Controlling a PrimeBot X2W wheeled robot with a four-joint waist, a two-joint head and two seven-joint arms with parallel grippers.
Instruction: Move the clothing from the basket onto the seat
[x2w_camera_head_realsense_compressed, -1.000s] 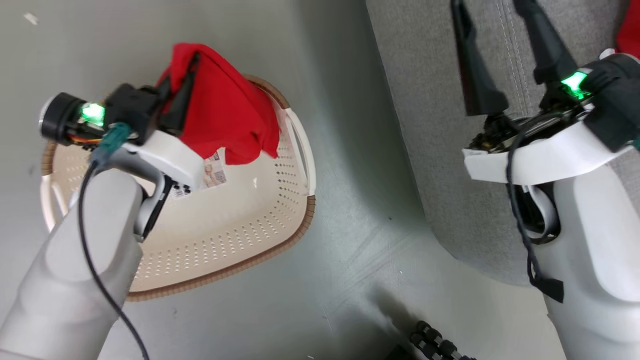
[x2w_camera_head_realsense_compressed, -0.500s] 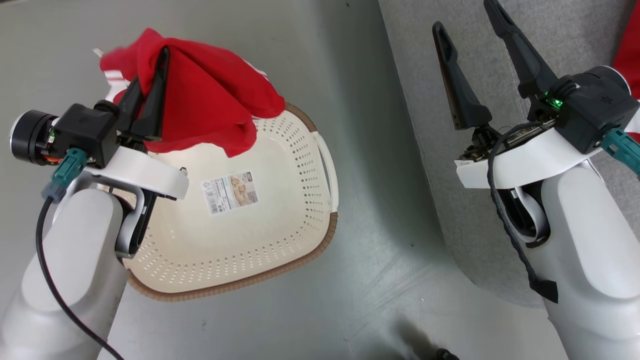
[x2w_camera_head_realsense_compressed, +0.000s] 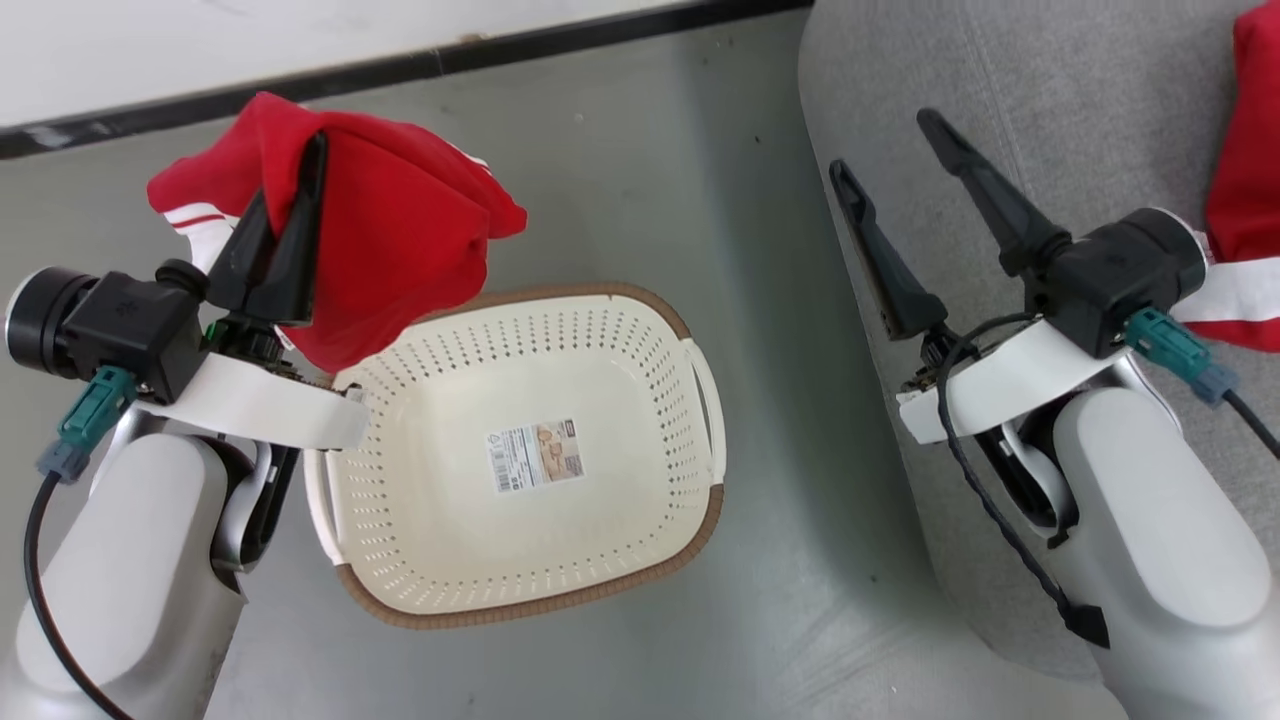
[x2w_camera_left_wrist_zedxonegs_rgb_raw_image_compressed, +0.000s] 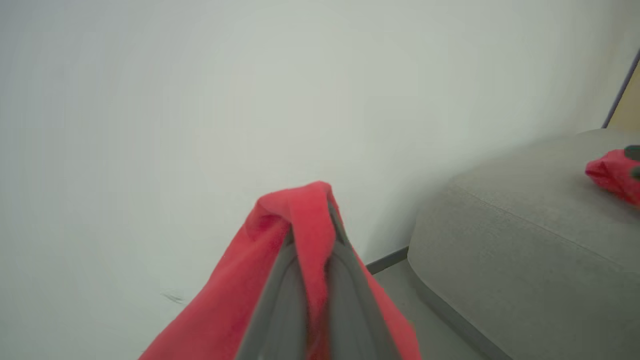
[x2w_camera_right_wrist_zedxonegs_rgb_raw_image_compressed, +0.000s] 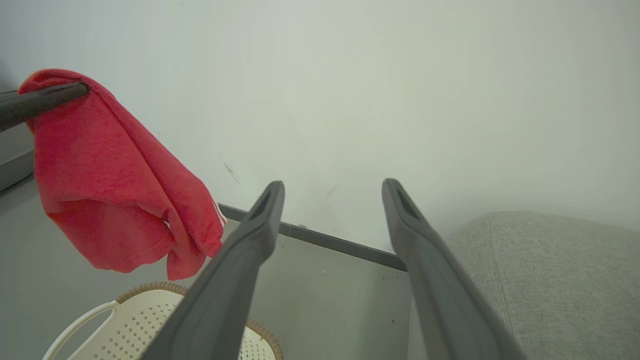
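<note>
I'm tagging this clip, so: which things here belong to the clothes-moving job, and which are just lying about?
Job: red garment, pinched in the left tool; basket, empty of clothes; sofa; other red garment, lying on it.
Just there: floor; wall; baseboard.

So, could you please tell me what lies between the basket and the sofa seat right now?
A bare strip of grey floor separates the basket from the seat, as the head view shows.
</note>
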